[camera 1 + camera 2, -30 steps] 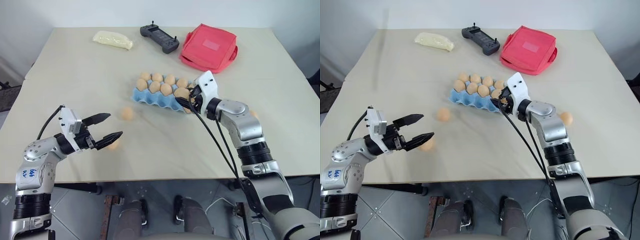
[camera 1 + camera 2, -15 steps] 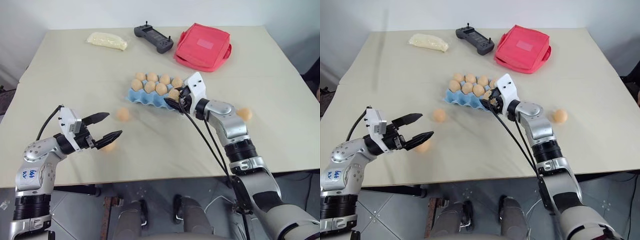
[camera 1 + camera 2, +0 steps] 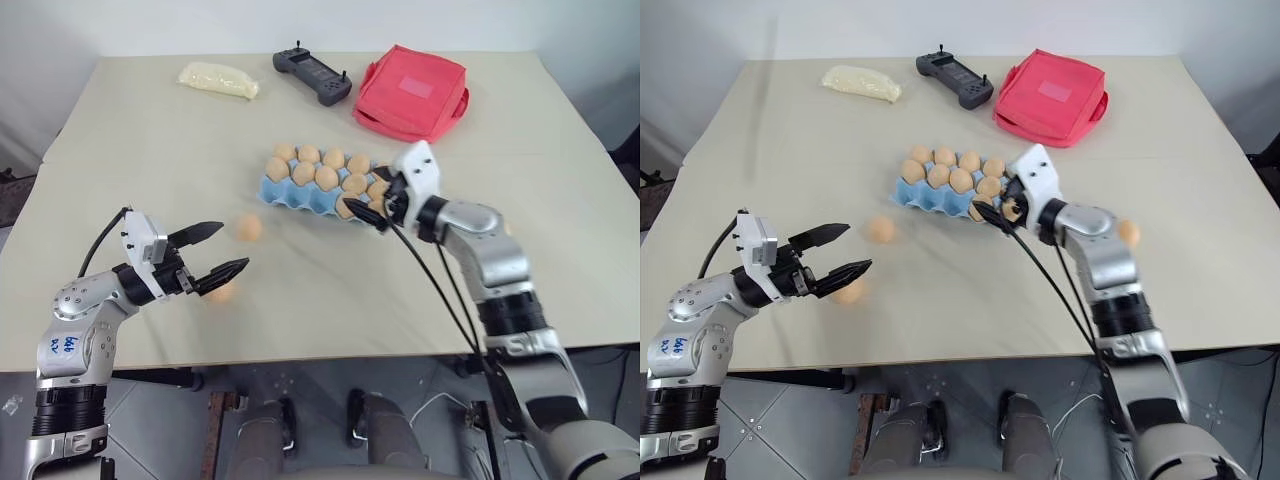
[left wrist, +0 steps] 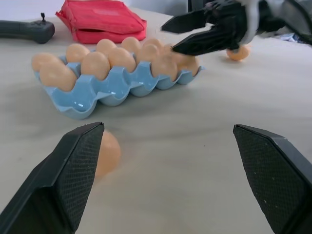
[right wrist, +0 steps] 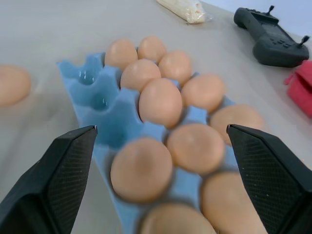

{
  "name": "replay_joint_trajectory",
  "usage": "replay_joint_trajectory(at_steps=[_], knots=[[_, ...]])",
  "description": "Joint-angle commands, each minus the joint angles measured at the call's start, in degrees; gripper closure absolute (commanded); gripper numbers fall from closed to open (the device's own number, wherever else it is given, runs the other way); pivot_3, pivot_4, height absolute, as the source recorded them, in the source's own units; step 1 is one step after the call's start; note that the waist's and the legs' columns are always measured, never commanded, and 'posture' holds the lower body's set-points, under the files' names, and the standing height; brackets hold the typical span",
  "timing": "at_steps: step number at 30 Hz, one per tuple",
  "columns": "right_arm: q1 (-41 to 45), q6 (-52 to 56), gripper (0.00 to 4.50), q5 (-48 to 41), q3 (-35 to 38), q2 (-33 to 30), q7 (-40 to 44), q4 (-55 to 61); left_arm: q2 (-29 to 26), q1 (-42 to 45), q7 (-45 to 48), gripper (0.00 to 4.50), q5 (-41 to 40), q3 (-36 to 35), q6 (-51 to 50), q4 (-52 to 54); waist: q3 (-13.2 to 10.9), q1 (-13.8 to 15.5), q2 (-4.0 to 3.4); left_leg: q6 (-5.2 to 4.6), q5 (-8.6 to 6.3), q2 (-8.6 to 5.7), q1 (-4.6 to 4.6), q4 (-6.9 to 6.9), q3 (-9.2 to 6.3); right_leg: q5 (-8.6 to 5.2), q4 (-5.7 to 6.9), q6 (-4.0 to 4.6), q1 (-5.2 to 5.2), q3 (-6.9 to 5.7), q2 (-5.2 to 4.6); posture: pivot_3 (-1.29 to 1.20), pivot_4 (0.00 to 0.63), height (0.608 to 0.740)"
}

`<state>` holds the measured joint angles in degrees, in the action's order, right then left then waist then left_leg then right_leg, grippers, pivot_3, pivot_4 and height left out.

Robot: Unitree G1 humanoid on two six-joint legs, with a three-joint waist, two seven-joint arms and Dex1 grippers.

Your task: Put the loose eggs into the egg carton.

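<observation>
Opened now, the right pincer (image 3: 372, 207) stands with its black fingers spread just off the 4 o'clock corner of the egg carton (image 3: 300, 193), where a second ago they were closed over an egg at that corner. That egg now sits in a cup at the carton's near right end, so by my reading one loose egg has just been delivered and the arm is free for the next. The left pincer (image 3: 212, 254) has not shifted: it hangs wide open over the bench (image 3: 150, 150) at about 8 o'clock from the carton, gripping nothing.

The carton lies near the middle of the bench, its light blue cups mostly filled with tan eggs; a few cups along the near left edge are bare. Three loose eggs remain outside it, so the task is unfinished. One egg (image 3: 249, 227) lies at 8 o'clock, near the carton's left end. A second (image 3: 849, 291) lies just beyond the left pincer's lower finger. A third (image 3: 1128, 232) sits at 4 o'clock, past the right forearm.

The bench is a plain cream top against a pale wall. At 1 o'clock from the carton rests a red pouch (image 3: 412, 92), at 12 o'clock a black handheld controller (image 3: 314, 76), and at 11 o'clock a pale yellowish packet (image 3: 219, 79). Grey floor shows below the near edge.
</observation>
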<state>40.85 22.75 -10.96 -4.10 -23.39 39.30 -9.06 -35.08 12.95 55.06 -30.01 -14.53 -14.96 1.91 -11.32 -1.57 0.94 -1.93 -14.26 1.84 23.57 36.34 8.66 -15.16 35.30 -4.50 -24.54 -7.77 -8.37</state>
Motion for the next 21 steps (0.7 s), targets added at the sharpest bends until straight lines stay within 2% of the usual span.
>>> replay_joint_trajectory(at_steps=[1,6,11,17,21], knots=[[-5.1,4.8,0.05,-3.6,3.1,-6.2,4.5,11.0,-0.6,0.4,1.1,0.0,-0.8,0.0,0.6,1.5,0.0,0.0,0.0,-0.03,-0.01,0.0,0.02,0.0,0.0,0.0,-0.07,0.0,0.01,0.0,0.0,0.0,0.15,0.74],[-16.1,13.4,0.05,-8.5,10.1,-16.8,7.8,21.8,-2.1,-0.2,3.9,0.0,-0.5,1.5,-0.2,1.4,0.0,0.1,0.0,-0.17,-0.16,0.01,0.03,-0.02,0.01,0.0,-0.37,0.0,0.02,-0.02,0.01,0.0,0.15,0.74],[-29.4,18.9,0.05,-11.8,21.6,-24.8,9.3,28.0,-2.5,0.2,5.3,0.0,-0.2,2.3,0.2,0.1,0.0,0.2,0.01,-0.13,-0.35,0.01,0.01,-0.01,0.02,0.0,-0.39,0.0,0.02,-0.01,0.0,0.0,0.15,0.74],[-42.4,19.1,0.05,-11.2,34.2,-27.9,8.9,27.5,-2.3,2.4,6.1,0.0,0.3,3.1,0.6,-2.3,0.0,0.5,0.01,-0.14,-0.35,0.01,-0.03,0.03,0.02,0.0,-0.43,0.01,0.08,0.0,0.02,0.0,0.15,0.74],[-45.6,18.8,0.05,-11.2,36.9,-27.1,7.4,27.3,-2.1,3.5,6.7,0.0,0.6,3.8,0.9,-3.3,0.0,0.6,0.01,-0.14,-0.35,0.01,-0.03,0.02,0.03,0.0,-0.45,0.01,0.08,0.0,0.03,0.0,0.15,0.74]])
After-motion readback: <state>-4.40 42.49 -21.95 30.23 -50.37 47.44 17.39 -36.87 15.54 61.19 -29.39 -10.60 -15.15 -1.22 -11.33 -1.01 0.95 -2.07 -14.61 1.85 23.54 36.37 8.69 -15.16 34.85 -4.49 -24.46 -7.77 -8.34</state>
